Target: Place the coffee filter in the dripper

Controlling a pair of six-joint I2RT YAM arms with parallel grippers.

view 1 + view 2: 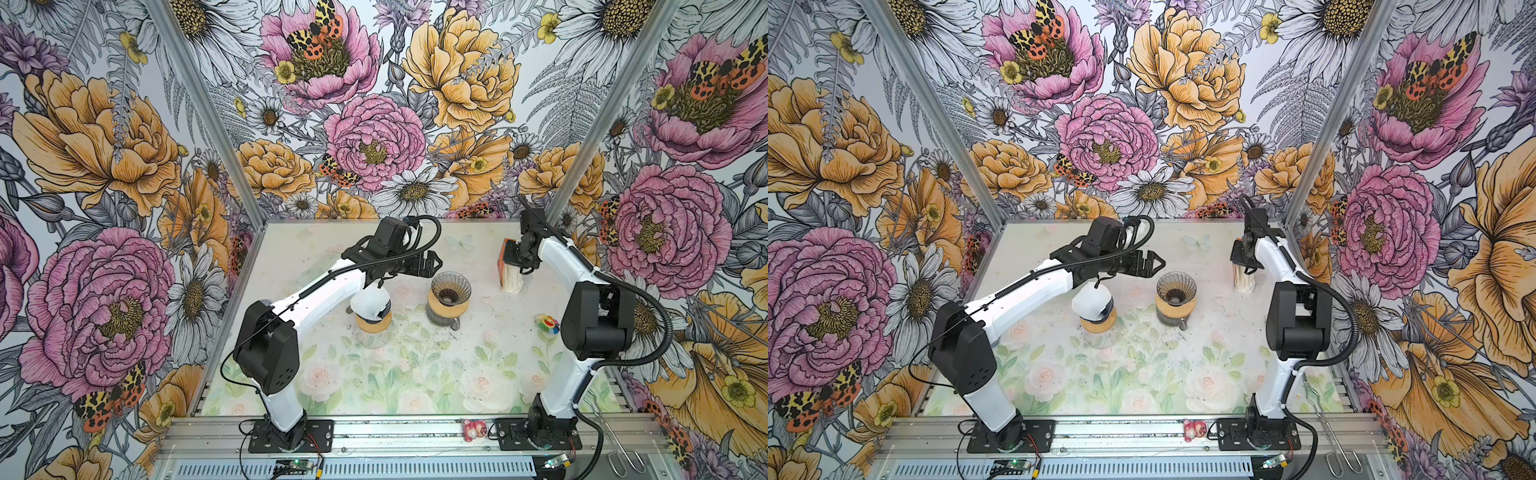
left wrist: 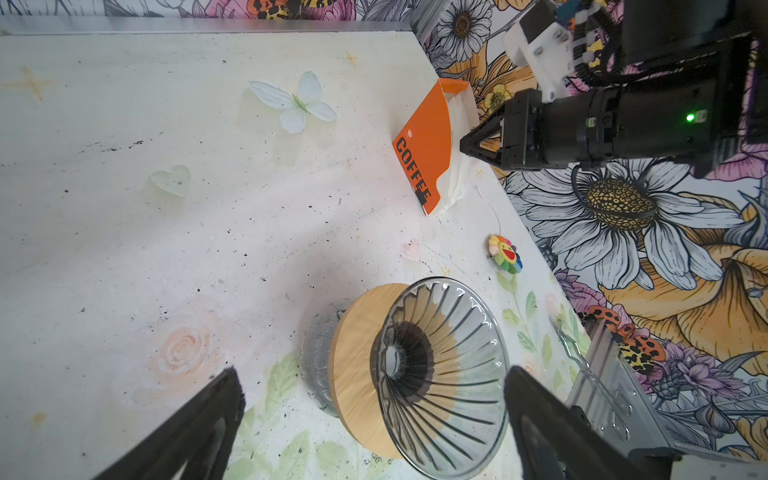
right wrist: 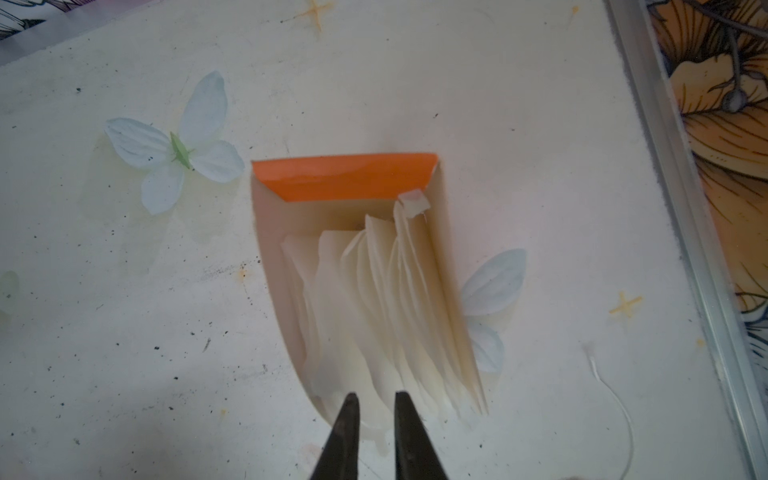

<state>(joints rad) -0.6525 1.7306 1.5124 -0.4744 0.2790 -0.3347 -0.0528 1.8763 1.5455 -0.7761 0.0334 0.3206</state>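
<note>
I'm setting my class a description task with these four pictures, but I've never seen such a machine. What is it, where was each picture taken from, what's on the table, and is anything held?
These are two robot arms at a table, each ending in a two-fingered gripper. The two wide pictures look down from two overhead cameras. The other two come from cameras on the arms' wrists. On the table stand an empty glass dripper, a second dripper with something white in it, an orange box of paper filters, and a small flower toy. The left gripper is wide open near the empty dripper and holds nothing. The right gripper has its tips close together at the filters' edge. It is not pinching one.
</note>
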